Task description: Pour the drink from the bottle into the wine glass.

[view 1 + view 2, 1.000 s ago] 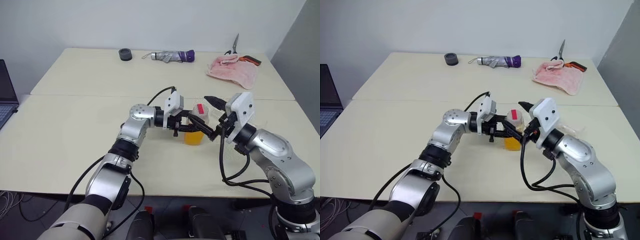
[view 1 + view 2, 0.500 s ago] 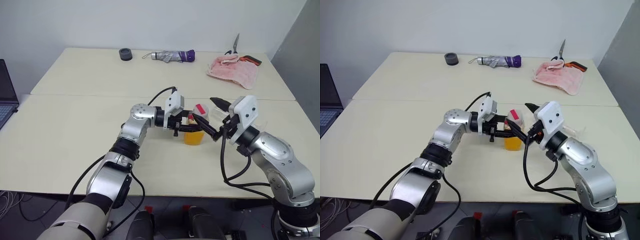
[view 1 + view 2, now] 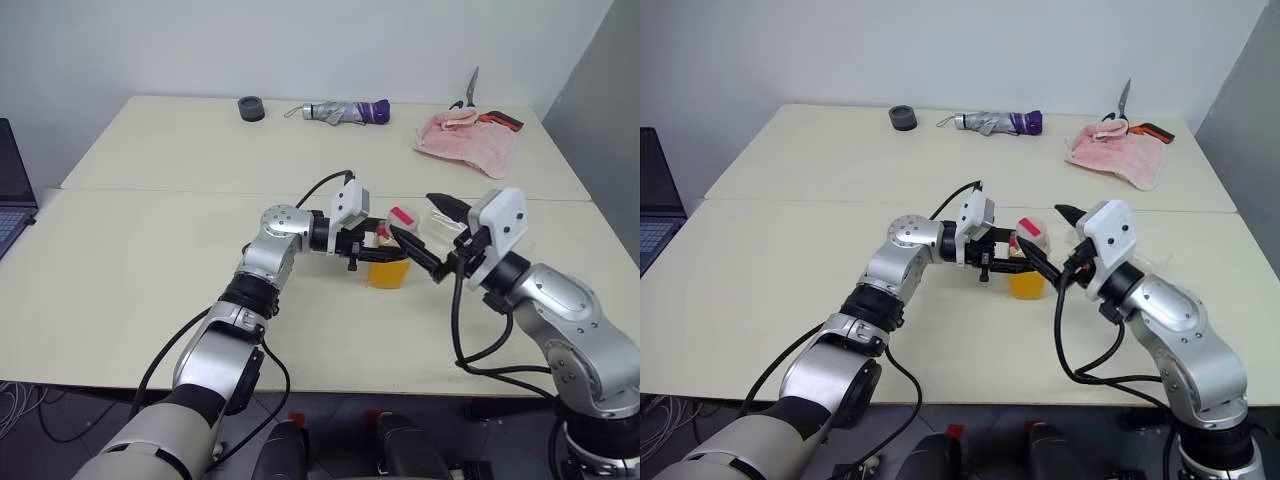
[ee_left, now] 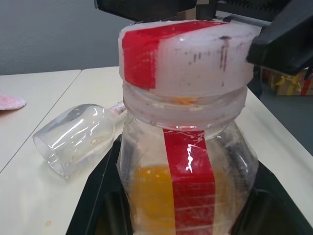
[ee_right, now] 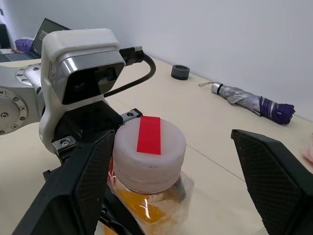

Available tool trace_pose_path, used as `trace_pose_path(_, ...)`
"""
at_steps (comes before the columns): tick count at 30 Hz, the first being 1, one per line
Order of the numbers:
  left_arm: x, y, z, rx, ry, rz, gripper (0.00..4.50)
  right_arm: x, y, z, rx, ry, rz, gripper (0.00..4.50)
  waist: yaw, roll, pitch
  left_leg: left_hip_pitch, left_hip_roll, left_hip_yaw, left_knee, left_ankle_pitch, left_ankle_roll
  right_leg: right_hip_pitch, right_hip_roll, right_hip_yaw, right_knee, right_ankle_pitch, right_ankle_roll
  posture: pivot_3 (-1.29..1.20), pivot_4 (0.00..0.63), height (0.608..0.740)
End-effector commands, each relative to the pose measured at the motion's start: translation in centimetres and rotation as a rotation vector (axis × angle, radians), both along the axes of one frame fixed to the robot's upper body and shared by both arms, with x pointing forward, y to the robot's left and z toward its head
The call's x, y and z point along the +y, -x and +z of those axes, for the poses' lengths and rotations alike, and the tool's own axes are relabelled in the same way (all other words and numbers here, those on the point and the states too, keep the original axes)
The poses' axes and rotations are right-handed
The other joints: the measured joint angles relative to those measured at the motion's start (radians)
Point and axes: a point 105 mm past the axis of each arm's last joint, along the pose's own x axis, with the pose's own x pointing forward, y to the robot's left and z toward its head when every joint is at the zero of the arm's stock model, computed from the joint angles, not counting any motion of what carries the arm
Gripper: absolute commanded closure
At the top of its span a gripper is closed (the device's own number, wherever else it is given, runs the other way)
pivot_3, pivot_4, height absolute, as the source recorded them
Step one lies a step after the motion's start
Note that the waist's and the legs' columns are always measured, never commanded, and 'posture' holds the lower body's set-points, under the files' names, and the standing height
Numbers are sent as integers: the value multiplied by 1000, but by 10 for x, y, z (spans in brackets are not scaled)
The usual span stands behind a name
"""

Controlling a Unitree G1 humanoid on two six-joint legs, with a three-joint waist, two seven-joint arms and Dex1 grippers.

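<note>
The bottle [image 3: 388, 258] stands upright near the middle of the near table, with a white cap [image 5: 149, 142] crossed by a red strip. The orange drink [image 3: 387, 276] fills its lower part. My left gripper [image 3: 372, 246] reaches in from the left and is shut on the bottle's body. My right gripper [image 3: 412, 215] comes from the right and is open, one finger [image 5: 78, 181] on each side of the cap without touching it. The wine glass [image 4: 73, 139] lies on its side on the table just to the right of the bottle, empty.
On the far table lie a folded umbrella [image 3: 345, 111], a dark roll of tape [image 3: 250, 108], a pink cloth [image 3: 467, 142] and scissors [image 3: 470, 95]. A laptop [image 3: 12, 190] sits at the left edge. A seam [image 3: 150, 190] runs between the two tables.
</note>
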Motion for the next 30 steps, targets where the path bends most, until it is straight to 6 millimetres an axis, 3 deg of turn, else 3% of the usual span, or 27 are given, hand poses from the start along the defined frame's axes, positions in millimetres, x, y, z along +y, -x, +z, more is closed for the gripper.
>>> trace_pose_path(1,3,-1,16,-66,25,-7,2677,-16,1,14,-59,-3,-74,460,0,0,0,0,0,0,0,0,0,0,0,0,0,0,0,0,150,740)
trace_pose_path(18,4,-3,17,-73,29,-2,2679,-16,3,13,-54,8,-66,460,0,0,0,0,0,0,0,0,0,0,0,0,0,0,0,0,150,740)
trace_pose_path(30,4,-5,18,-75,30,7,2679,-1,12,8,-26,-5,20,460,0,0,0,0,0,0,0,0,0,0,0,0,0,0,0,0,150,740)
